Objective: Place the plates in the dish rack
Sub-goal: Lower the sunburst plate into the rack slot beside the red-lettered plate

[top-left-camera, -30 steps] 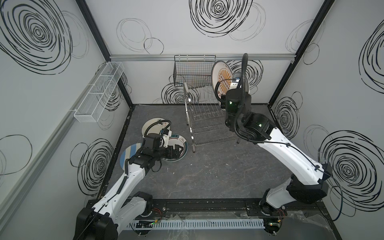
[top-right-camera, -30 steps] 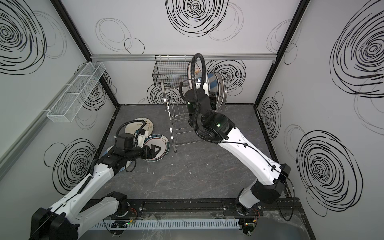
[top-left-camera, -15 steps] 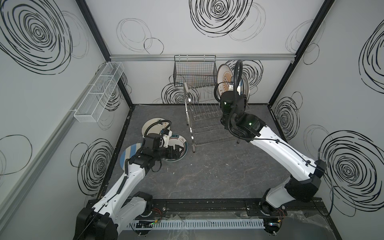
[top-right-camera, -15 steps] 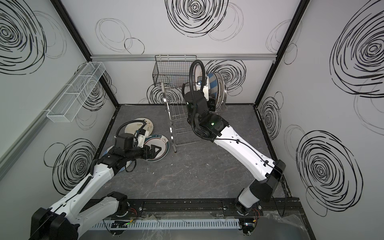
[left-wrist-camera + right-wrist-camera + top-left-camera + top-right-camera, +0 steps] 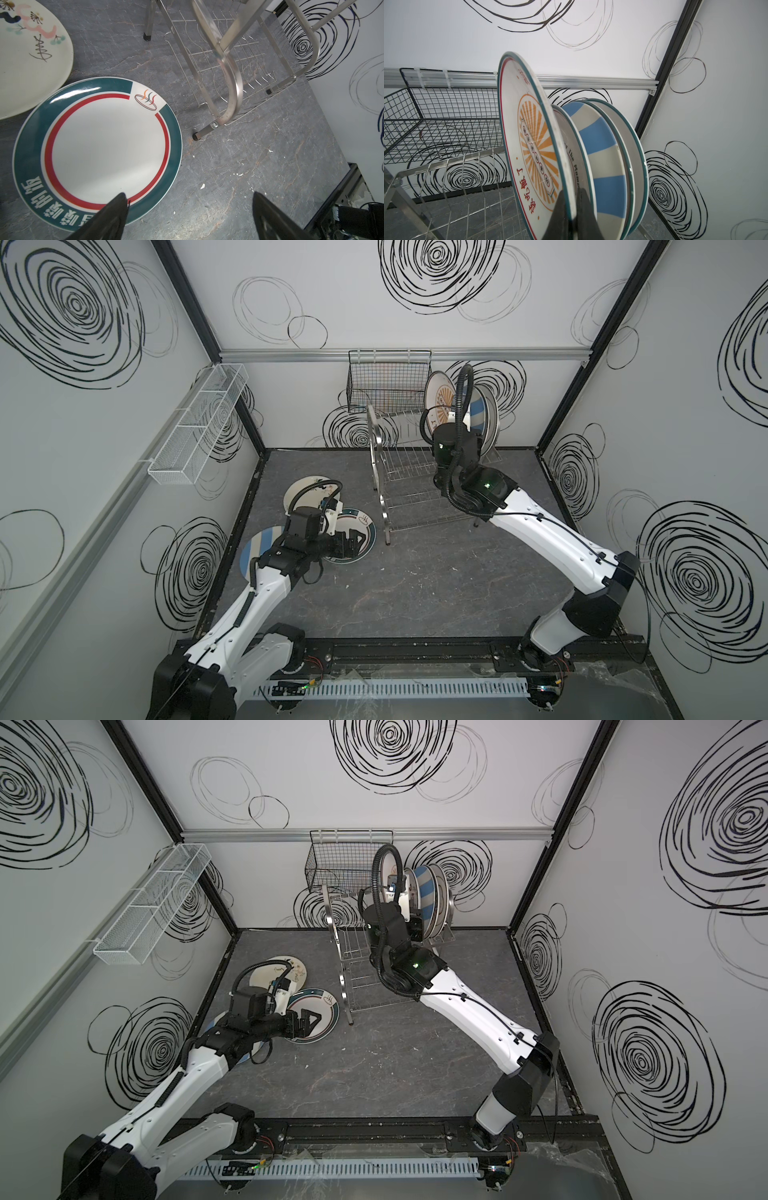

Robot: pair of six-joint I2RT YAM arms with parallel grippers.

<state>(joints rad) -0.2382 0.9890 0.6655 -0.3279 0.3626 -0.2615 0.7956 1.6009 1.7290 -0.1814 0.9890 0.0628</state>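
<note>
- The right gripper (image 5: 572,192) is clenched on the lower rim of an orange sunburst plate (image 5: 533,145), one finger on each face.
- That plate stands on edge, nearly upright, over the right end of the dish rack's (image 5: 399,472) upper tier. Whether its lower edge sits in a slot is hidden.
- Just behind it in the rack stand more plates on edge, close together: one with dark lettering (image 5: 572,158), a blue-cream striped plate (image 5: 600,135), and at least one teal-edged plate (image 5: 633,149) beyond.
- The dish rack stands on the grey tabletop (image 5: 415,593) near its back edge, right of the middle. The slots at its left end are bare.
- The left gripper (image 5: 189,194) is released, jaws wide apart, well above the near rim of a teal-rimmed plate (image 5: 104,145). Neither finger touches it.
- The teal-rimmed plate lies flat near the tabletop's left edge, just beside the rack's front left foot.
- A cream plate with painted flowers (image 5: 307,491) lies flat behind it, toward the back left corner. Their rims meet or overlap.
- A second blue-cream striped plate (image 5: 255,547) lies flat against the left edge, partly under the left arm.
- A black wire basket (image 5: 386,381) hangs on the back wall and a white mesh tray (image 5: 195,427) on the left wall.
</note>
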